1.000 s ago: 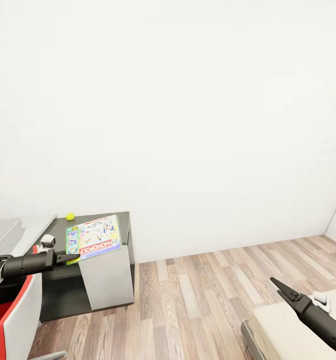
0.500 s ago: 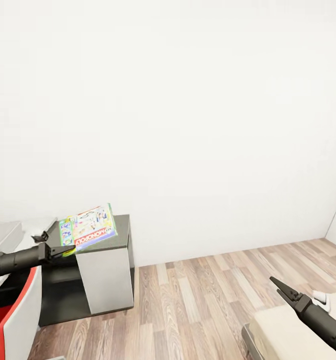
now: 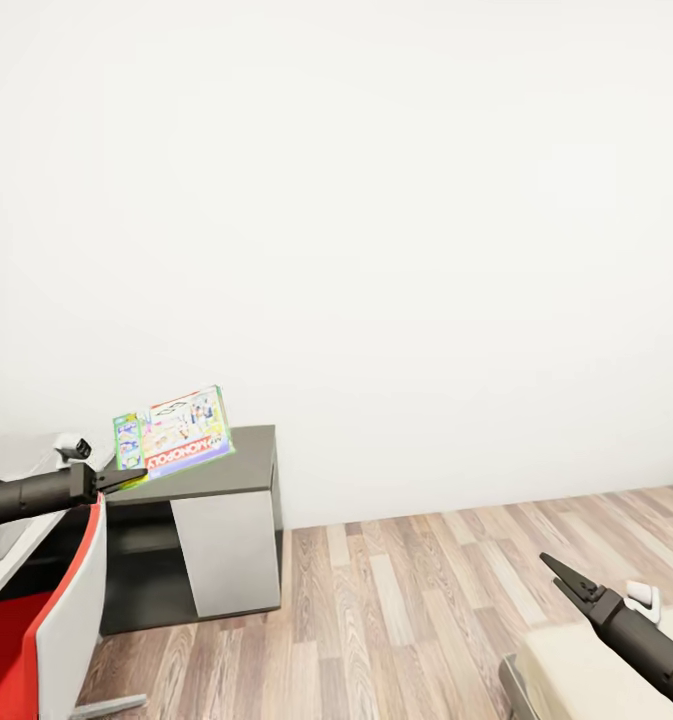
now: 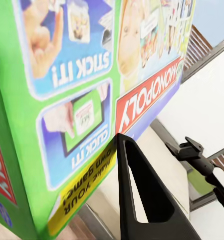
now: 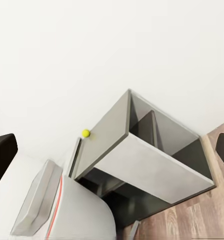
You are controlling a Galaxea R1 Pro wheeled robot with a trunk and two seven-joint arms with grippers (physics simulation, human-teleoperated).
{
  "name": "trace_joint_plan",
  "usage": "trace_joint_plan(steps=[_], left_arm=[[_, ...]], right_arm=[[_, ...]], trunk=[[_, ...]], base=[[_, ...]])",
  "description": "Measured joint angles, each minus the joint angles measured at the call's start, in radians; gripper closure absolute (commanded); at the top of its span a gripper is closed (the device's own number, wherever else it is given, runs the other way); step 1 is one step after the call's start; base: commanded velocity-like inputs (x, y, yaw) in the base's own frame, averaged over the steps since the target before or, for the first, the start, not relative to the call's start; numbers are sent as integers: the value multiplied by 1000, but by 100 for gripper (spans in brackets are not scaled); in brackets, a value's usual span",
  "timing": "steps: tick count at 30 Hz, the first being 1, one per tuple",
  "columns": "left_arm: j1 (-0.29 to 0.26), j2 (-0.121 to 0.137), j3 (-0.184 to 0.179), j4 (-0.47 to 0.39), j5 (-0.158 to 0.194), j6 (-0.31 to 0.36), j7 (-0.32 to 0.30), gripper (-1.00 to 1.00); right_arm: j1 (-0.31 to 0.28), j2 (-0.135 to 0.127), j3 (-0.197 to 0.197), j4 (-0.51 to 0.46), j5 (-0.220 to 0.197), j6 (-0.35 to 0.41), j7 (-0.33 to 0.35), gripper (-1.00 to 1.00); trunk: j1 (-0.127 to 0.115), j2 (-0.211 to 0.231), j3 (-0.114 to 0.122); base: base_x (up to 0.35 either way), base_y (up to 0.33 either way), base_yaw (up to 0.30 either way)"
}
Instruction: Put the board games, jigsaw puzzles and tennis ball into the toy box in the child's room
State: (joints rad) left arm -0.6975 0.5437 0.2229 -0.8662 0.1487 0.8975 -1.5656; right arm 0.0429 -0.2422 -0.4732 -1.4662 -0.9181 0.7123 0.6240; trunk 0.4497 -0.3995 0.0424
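One landmark anchors everything: the dark shelf unit (image 3: 201, 530) against the white wall, with the pale counter (image 3: 16, 545) joining it on the left. A bed (image 3: 616, 680) corner lies well to its right, across the plank floor. Above the shelf unit's left end, the Monopoly box (image 3: 171, 432) hangs tilted and clear of the top, pinched at its near lower edge by the left claw (image 3: 126, 480), its long axis running away from the claw. The toy box (image 5: 34, 205) sits on the counter left of the shelf unit, so the left arm is nearer. The tennis ball (image 5: 86, 133) rests on top of the shelf unit, near its far left edge. Right of the shelf unit, over the bed, the right claw (image 3: 561, 577) holds nothing, fingers wide open.
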Motion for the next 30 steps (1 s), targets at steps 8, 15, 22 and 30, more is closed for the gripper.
trace_joint_plan(steps=[8,15,22,30], left_arm=[[0,2,3,-1,-1,1,0,100],[1,4,9,-2,0,3,0,100],[-1,21,12,-7,-1,11,0,100],[-7,33,12,-39,2,38,0,100]], right_arm=[[0,0,26,0,0,-1,-8,-100],[-70,-14,35,-3,-7,30,-71,-100],[-427,-11,156,31,-22,306,-466,-100],[-529,-4,249,41,-18,330,-586,-100]], trunk=[[0,0,-9],[0,0,-17],[0,0,-26],[0,0,-36]], base=[[0,0,207],[0,0,205],[0,0,197],[35,0,196]])
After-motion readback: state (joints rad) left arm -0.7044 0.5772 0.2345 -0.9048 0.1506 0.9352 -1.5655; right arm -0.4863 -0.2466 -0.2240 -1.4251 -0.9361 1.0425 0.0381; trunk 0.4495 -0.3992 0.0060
